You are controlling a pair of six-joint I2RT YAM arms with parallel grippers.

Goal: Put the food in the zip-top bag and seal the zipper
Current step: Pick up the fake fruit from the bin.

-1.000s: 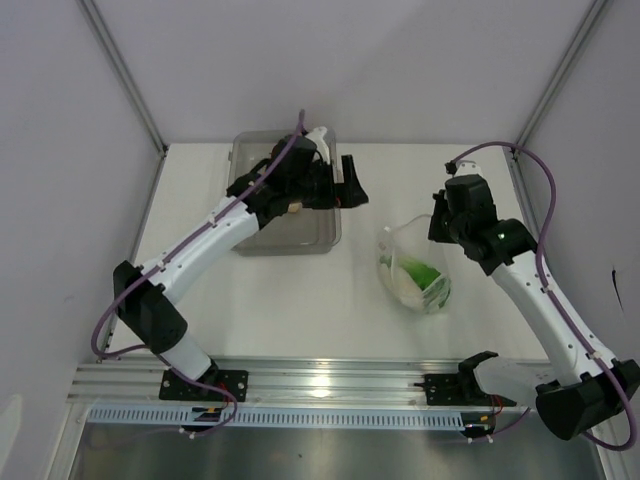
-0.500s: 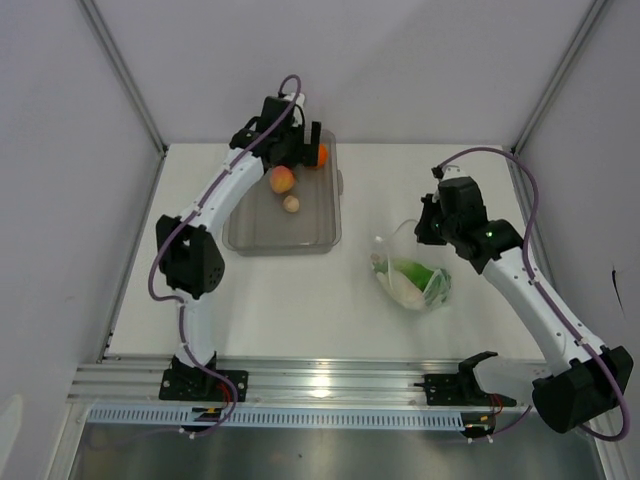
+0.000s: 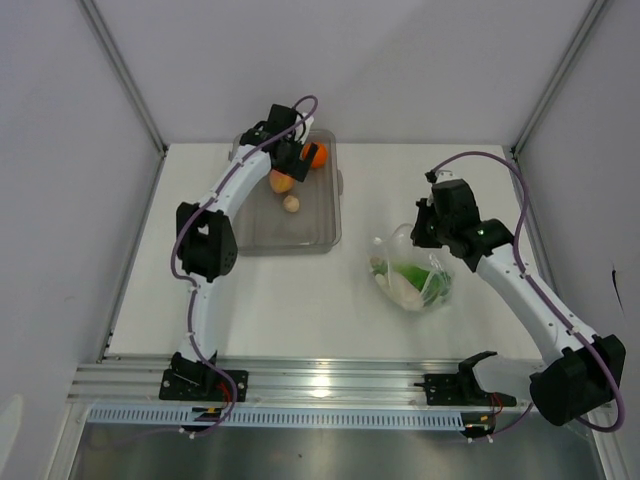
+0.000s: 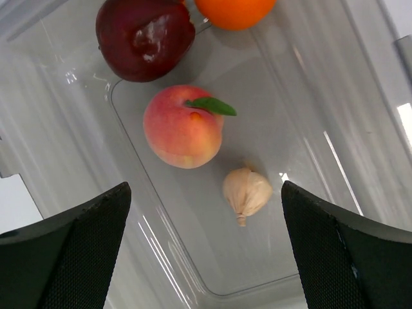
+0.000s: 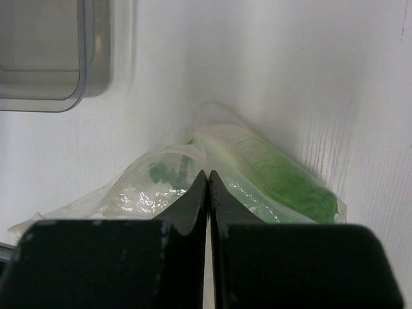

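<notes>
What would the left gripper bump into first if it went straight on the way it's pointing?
Likely the small beige lump, or the floor of the grey tray beside it. The open left gripper points down into the tray, the lump lying between its fingers. Depth is hard to judge.

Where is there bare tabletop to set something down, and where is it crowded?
Free: the table between the grey tray and the zip-top bag, and the strip before the near rail. Crowded: the tray's far end, where orange, peach and garlic sit under the left pincer.
</notes>
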